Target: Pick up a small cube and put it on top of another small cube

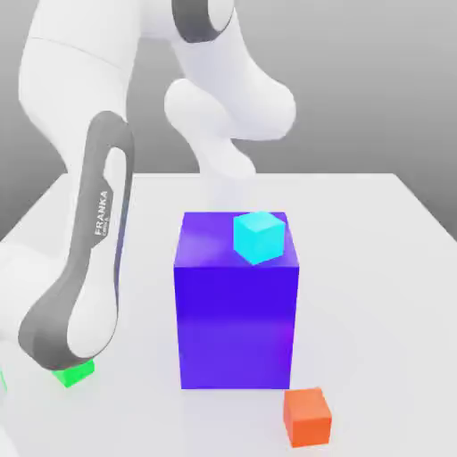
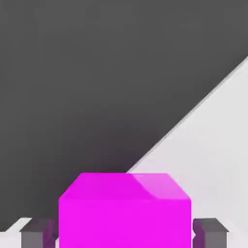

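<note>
**Magenta cube clamped in the gripper**

In the hand view, the magenta cube [image 2: 125, 223] is held between the two fingers of the gripper [image 2: 124, 233], which are closed on two opposite sides of it. One side face and the top of the cube are shown, and a paler patch is seen across part of that top. Behind the cube, a dark area [image 2: 82, 82] is met by a pale surface [image 2: 208, 150] along a straight, slanting edge.

In the exterior view, the arm [image 1: 94, 232] is reached down along the exterior view's left. A large blue block [image 1: 236, 326] is stood upright on the white table [image 1: 375, 294], near the middle. On its top, toward the exterior view's right, the cyan cube [image 1: 259, 237] is set, turned at an angle to the block's edges.

The orange cube [image 1: 307, 418] is placed on the table, near the block's lower corner on the exterior view's right. The green cube [image 1: 74, 372] is seen on the exterior view's left, partly covered by the arm. At that same side's very edge, a thin green sliver [image 1: 2, 381] is shown; what it belongs to cannot be told.
</note>
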